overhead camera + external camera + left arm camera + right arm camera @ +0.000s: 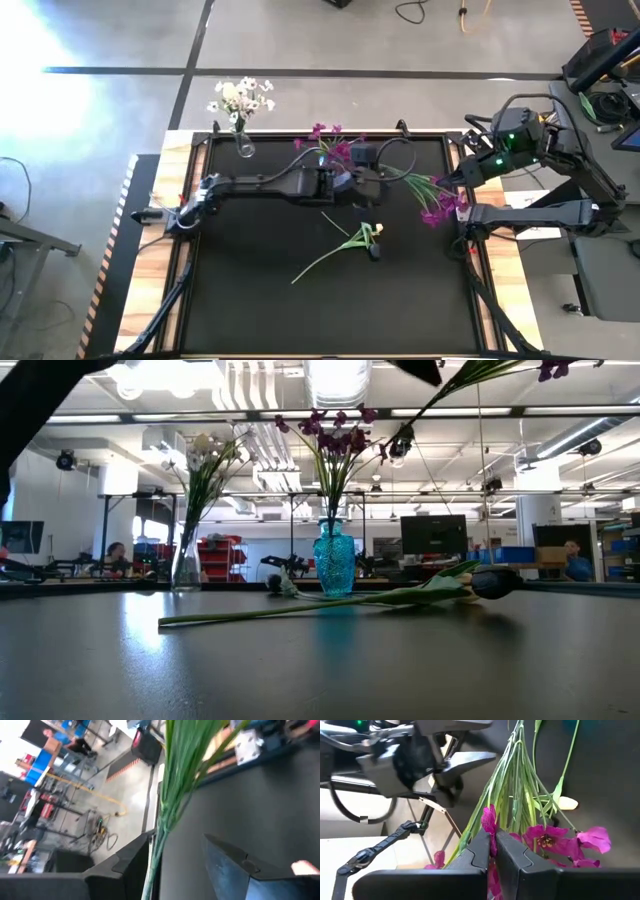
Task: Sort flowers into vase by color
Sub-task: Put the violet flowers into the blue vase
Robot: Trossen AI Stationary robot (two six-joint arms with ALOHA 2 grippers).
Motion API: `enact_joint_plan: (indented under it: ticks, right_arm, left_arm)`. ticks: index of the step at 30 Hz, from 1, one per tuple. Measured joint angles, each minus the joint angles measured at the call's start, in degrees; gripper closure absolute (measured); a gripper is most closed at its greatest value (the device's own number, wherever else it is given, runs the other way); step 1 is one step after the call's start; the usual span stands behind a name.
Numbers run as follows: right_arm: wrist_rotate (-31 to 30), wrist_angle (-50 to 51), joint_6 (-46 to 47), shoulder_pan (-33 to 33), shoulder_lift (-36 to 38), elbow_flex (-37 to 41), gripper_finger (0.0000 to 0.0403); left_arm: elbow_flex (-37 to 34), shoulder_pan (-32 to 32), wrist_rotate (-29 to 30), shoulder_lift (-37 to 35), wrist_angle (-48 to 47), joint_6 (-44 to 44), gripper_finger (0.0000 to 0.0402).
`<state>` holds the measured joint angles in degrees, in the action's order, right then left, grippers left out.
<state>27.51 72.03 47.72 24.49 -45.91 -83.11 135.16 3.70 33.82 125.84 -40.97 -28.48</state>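
My right tool (492,851) is clamped shut on a magenta spray (437,205), blossoms hanging by the tool at the right edge of the tabletop (260,310) and the green stems reaching left toward the middle. My left tool (372,180) sits mid-tabletop near the far edge with its fingers spread apart on either side of those stems (172,795), gripping nothing as far as I can see.

I judge this to be a handover. To do it well, I'd close the left tool low on the stems, well clear of the leaves, and only then loosen the right, so the spray doesn't drop or twist.

The blue vase (334,560), at the far edge and mostly hidden under the left arm from above, already holds magenta flowers (335,428). The clear vase (243,145) at the far left holds white flowers (240,97). A dark tulip (496,581) and a pale one (371,230) lie loose on the tabletop, nearer than the left tool.
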Motion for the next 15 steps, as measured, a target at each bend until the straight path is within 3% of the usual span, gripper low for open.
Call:
enact_joint_plan:
  ticks: [4, 10, 15]
  right_arm:
    - [0.66, -0.08, -0.24, 0.0, 0.56, 0.0, 0.039]
    - [1.35, -0.22, 0.29, -0.01, 1.29, 0.0, 0.039]
    - [2.34, -0.29, 0.49, 0.0, 1.31, 0.0, 0.039]
  left_arm:
    - [-4.52, -0.92, 1.35, -0.43, 4.59, -1.45, 0.0232]
    - [-4.37, -1.77, 3.19, -0.41, 6.94, -0.52, 0.0232]
    - [-3.86, -2.14, 1.26, -0.39, 9.46, -2.51, 0.0233]
